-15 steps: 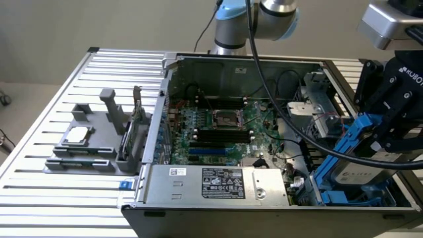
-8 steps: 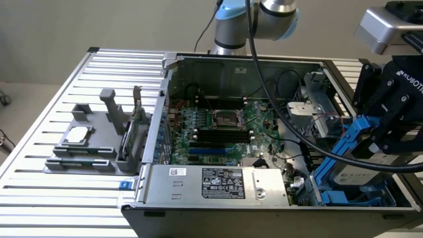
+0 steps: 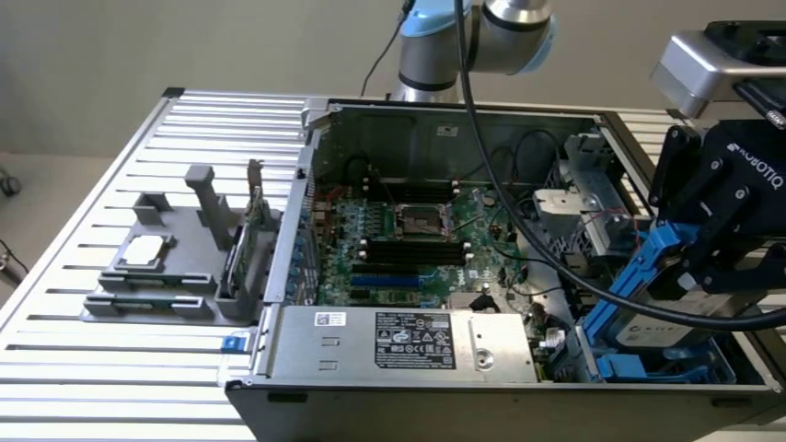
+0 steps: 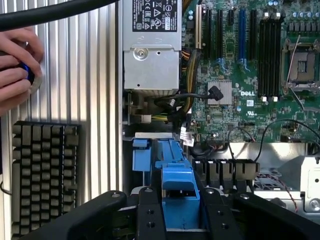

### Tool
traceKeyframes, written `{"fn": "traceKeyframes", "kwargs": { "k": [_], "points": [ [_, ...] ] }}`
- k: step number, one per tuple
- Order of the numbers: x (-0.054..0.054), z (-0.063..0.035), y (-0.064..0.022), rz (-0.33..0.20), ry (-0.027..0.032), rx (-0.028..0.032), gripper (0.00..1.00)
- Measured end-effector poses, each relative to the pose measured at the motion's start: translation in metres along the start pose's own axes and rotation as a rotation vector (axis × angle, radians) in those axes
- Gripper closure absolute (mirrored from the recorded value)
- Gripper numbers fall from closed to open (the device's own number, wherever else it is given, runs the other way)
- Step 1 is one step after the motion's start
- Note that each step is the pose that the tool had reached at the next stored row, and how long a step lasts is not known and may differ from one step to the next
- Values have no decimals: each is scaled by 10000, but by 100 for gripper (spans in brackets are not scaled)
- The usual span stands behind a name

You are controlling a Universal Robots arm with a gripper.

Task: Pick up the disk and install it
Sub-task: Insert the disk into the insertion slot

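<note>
1. Exterior view: the end effector (image 3: 706, 276) grips the disk (image 3: 657, 322), tilted over the bay (image 3: 664, 370) (blue-lined). The black cable (image 3: 577, 281) crossing it could snag.
2. Wrist view: fingers (image 4: 148, 210) clamp the blue carrier (image 4: 180, 182). That tilt might jam it on the bay's edge.

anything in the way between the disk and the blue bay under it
Nothing visible sits between the disk, held by the gripper, and the blue bay beneath. The arm's black cable drapes across the case and, in the exterior view, crosses the disk's lower end.
</note>
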State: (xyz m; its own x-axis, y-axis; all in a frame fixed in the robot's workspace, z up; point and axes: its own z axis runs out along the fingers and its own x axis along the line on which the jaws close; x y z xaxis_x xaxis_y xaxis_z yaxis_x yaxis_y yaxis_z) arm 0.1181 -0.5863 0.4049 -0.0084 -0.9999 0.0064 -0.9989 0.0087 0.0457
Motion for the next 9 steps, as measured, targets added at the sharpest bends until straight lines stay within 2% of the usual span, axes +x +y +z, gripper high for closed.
{"fn": "traceKeyframes", "kwargs": {
  "k": [9],
  "points": [
    [-1,147,-7,-29,-41,0,68]
  ]
}}
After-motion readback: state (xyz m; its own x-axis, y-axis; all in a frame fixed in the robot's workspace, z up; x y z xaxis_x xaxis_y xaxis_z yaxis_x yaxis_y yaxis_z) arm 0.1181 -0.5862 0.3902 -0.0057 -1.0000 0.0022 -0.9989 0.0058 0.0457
